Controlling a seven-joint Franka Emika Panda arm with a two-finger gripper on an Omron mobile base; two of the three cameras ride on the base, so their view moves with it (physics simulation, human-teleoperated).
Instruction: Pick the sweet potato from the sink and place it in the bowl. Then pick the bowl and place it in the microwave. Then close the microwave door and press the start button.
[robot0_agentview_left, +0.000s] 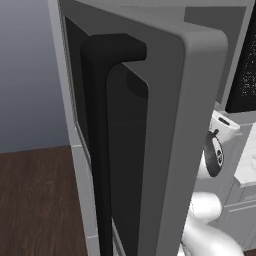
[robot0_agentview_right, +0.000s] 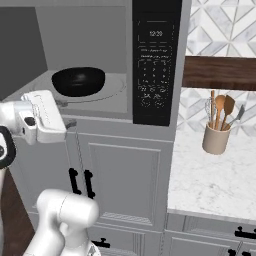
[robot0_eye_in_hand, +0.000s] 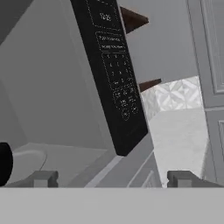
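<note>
The gripper (robot0_eye_in_hand: 113, 178) hangs wide open and empty just outside the microwave (robot0_agentview_right: 95, 35), its tips spread toward the cavity's front edge and the control panel (robot0_agentview_right: 156, 60). The bowl (robot0_agentview_right: 78, 81) sits inside on the turntable, so placing looks done. The microwave door (robot0_agentview_left: 150, 140) stands swung open, likely the next thing to push shut.
</note>
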